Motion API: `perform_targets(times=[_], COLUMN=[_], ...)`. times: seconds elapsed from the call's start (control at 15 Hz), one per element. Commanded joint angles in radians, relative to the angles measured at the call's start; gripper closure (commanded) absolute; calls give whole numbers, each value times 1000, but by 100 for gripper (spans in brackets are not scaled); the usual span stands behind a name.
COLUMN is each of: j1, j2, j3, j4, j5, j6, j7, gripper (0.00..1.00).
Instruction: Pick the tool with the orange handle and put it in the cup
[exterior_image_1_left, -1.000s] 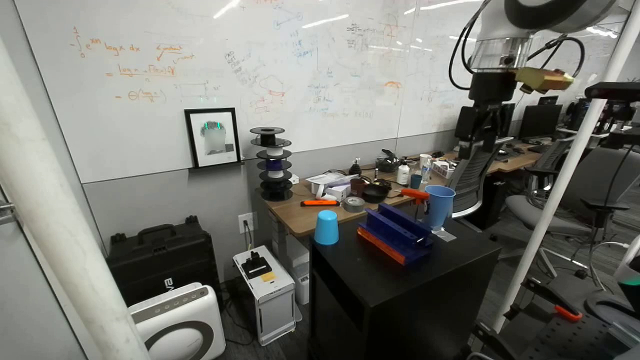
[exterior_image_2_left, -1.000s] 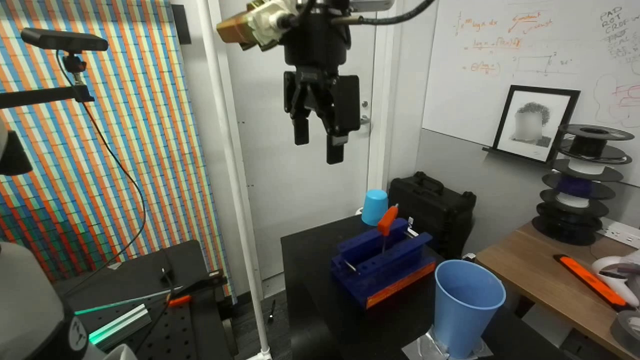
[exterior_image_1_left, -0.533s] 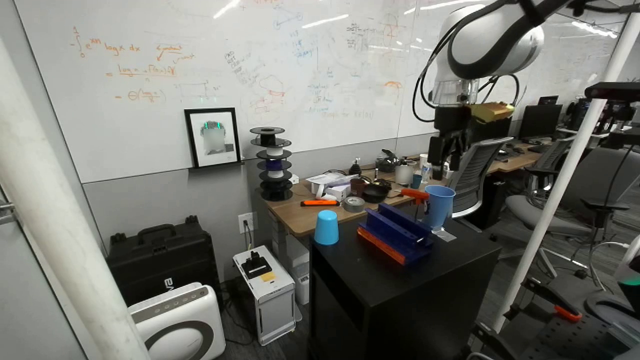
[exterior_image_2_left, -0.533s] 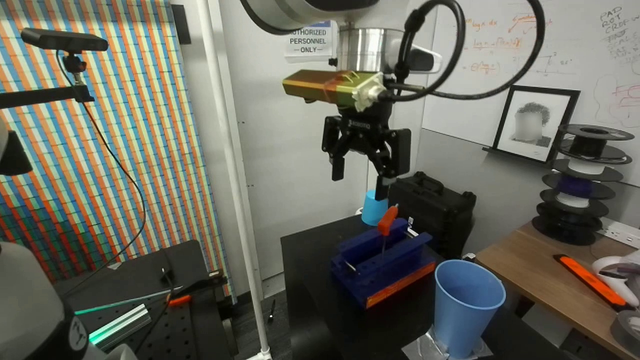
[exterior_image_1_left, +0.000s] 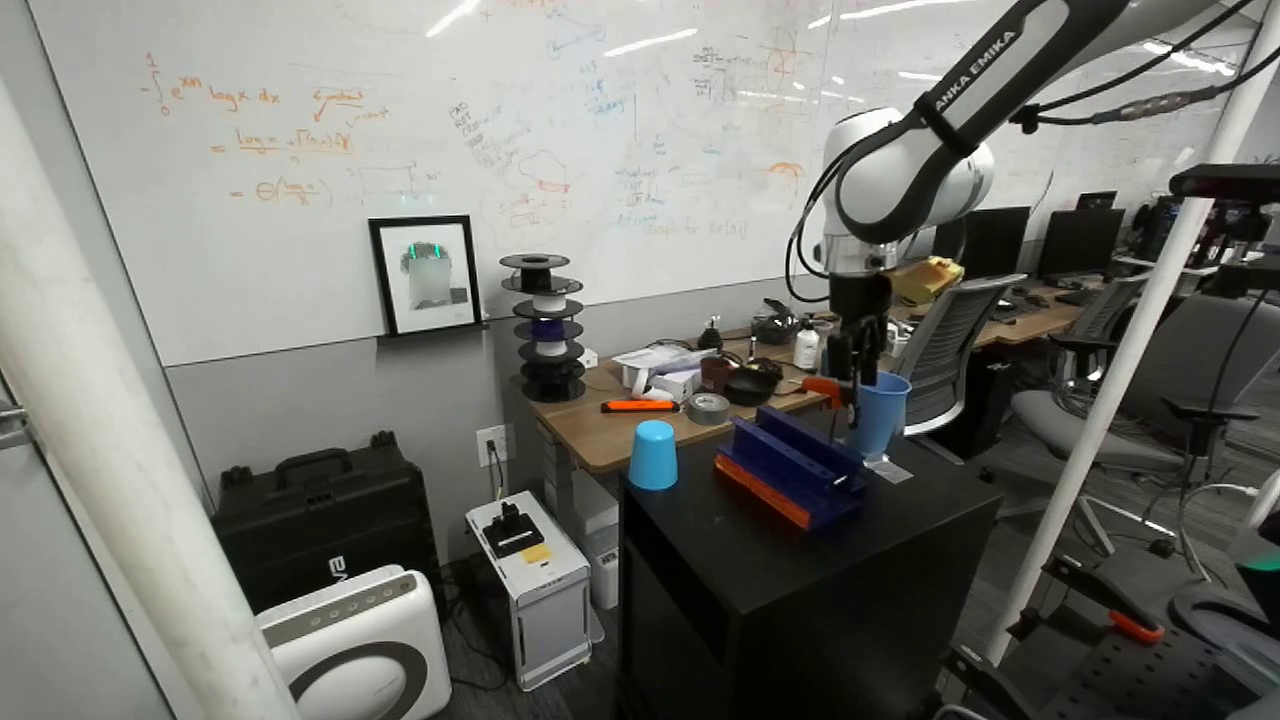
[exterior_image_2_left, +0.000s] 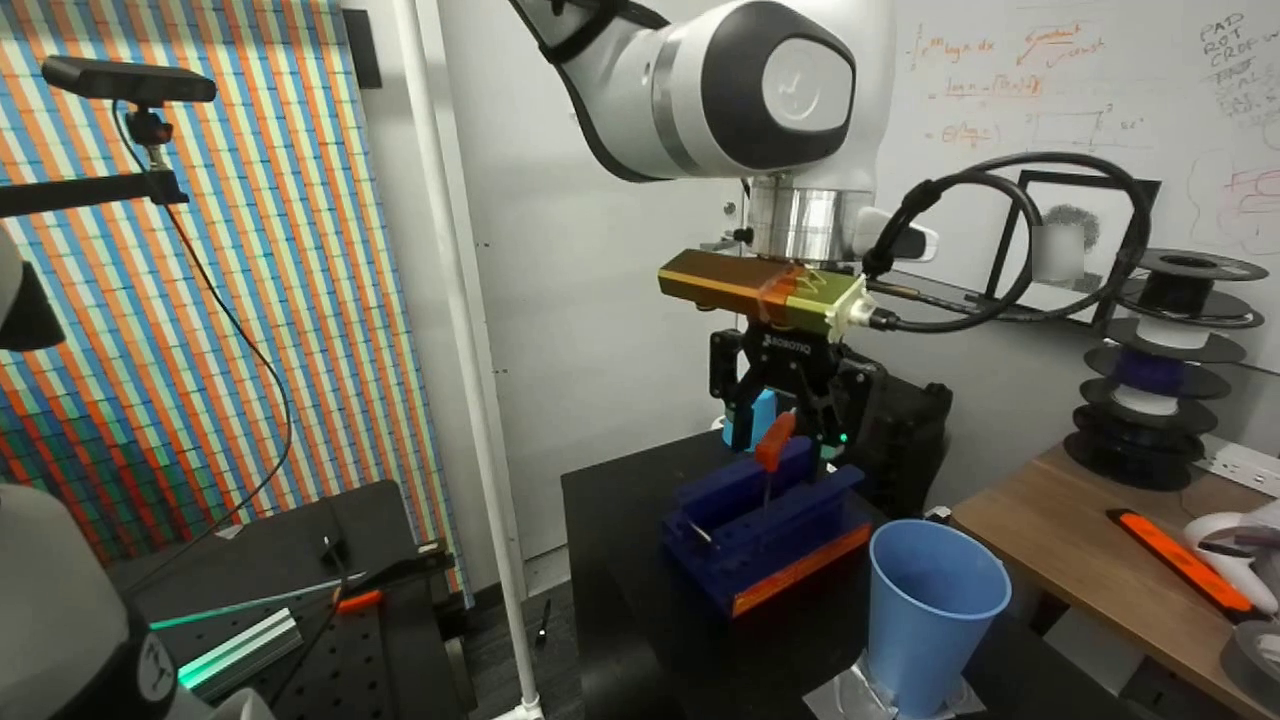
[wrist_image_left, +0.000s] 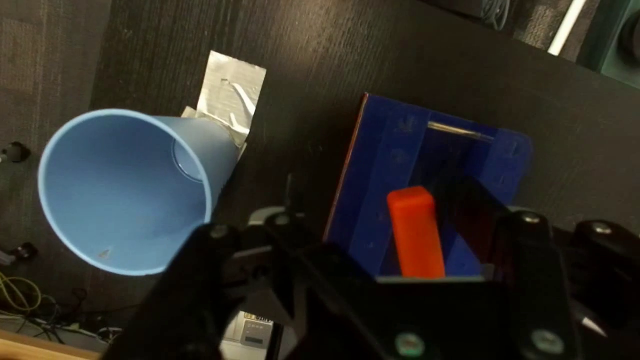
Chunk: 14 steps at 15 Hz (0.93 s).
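Whiteboard (exterior_image_1_left: 620, 230) fills the upper frame in an exterior view, the black cabinet (exterior_image_1_left: 780, 560) below it, right of centre. On the cabinet, the tool with the orange handle (wrist_image_left: 416, 232) stands slightly tilted in the blue holder (wrist_image_left: 365, 190), right of centre in the wrist view. My gripper (exterior_image_2_left: 787, 437) hangs over the holder, jaws spread, the handle showing between them; whether they touch it, I can't tell. The cup (exterior_image_2_left: 925, 640) stands apart, lower right in an exterior view.

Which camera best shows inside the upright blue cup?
The wrist view: it looks into the upright blue cup, down to part of its inner base. Both exterior views show its rim and outer wall, not that base.
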Motion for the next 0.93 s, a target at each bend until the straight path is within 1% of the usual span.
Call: perform_targets(times=[0.0, 0.13, 0.33, 0.4, 0.47, 0.6, 0.73, 0.87], j1=[-9, -12, -10, -9, -9, -12, -19, -32], j2=[60, 62, 13, -17, -56, -131, -217, -299], j3=[11, 16, 24, 25, 25, 24, 8, -14], j4=[42, 38, 9, -7, -28, -56, -78, -83], j5=[-4, 9, 12, 9, 10, 23, 25, 28], j6=[56, 75, 78, 78, 74, 30, -13, -33], j7=[-42, -62, -84, -86, -87, -106, -100, -85], gripper=[58, 72, 94, 95, 91, 91, 91, 91])
